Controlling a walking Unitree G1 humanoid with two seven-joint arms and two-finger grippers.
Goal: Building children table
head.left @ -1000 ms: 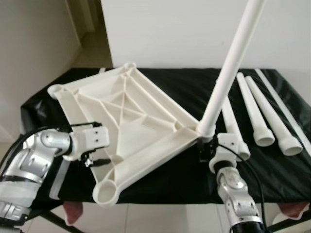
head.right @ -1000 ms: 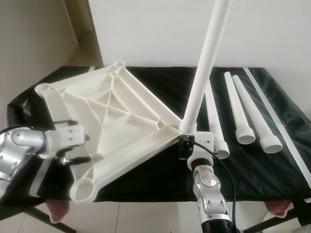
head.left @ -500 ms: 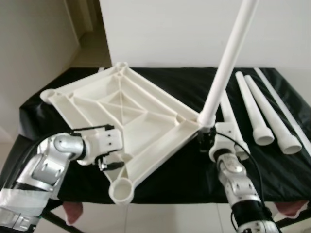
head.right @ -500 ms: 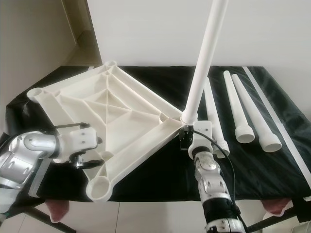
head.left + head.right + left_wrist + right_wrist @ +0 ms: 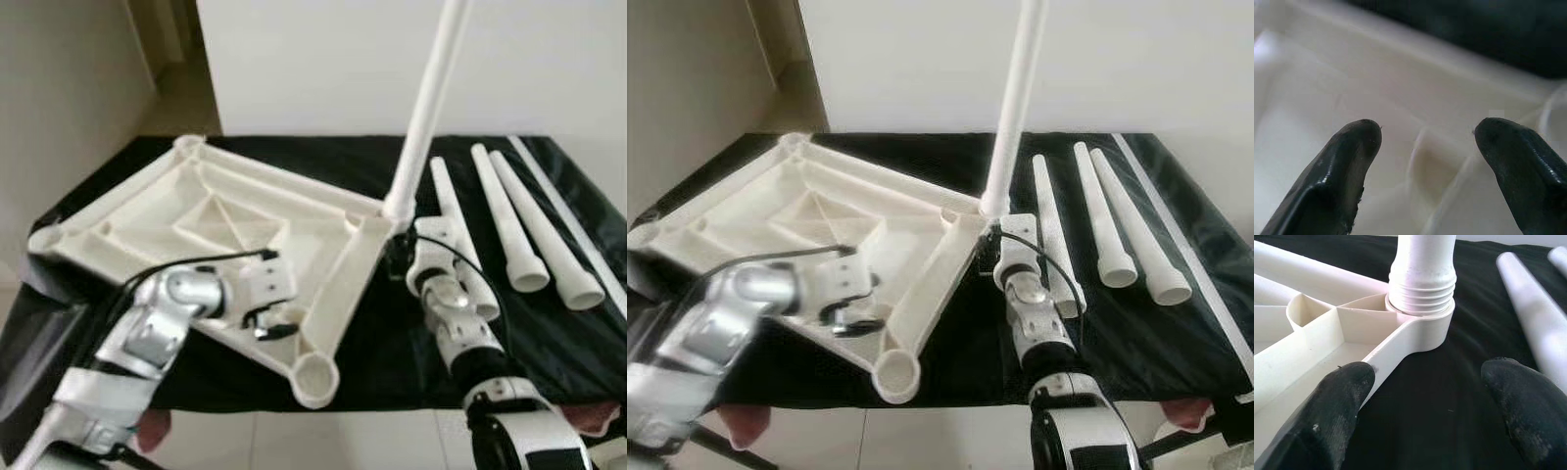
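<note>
- Item, tabletop (image 5: 294, 220): white plastic, ribbed underside up, lying on the black-covered table (image 5: 588, 343) toward our left, with a round leg socket at each corner.
- Item, fitted leg (image 5: 423, 108): one white tube standing up from the corner socket (image 5: 1422, 320) nearest our right arm; screw threads show above the socket rim, so we judge it not yet fully screwed home.
- Item, loose legs (image 5: 509, 220): three white tapered tubes lying side by side on the cloth, to the right of the fitted one.
- Item, left gripper (image 5: 1425, 142): fingers spread apart, holding nothing, reaching in among the ribs of the tabletop near the front edge and pushing it round.
- Item, right gripper (image 5: 1425, 396): fingers apart, empty, low over the black cloth just beside the fitted leg's socket, one finger (image 5: 1332, 401) close to the tabletop's edge; whether it touches we cannot tell.
- Step in hand, as we judge: one leg of four in place, three empty sockets, including the front one (image 5: 313, 377).
- Next move, as we judge: pick up a loose leg with the right gripper, steady the tabletop with the left, and bring the threaded end squarely over an empty socket.
- Room: plain white wall (image 5: 323, 59) behind, pale tiled floor (image 5: 294, 441) below the table's front edge.
</note>
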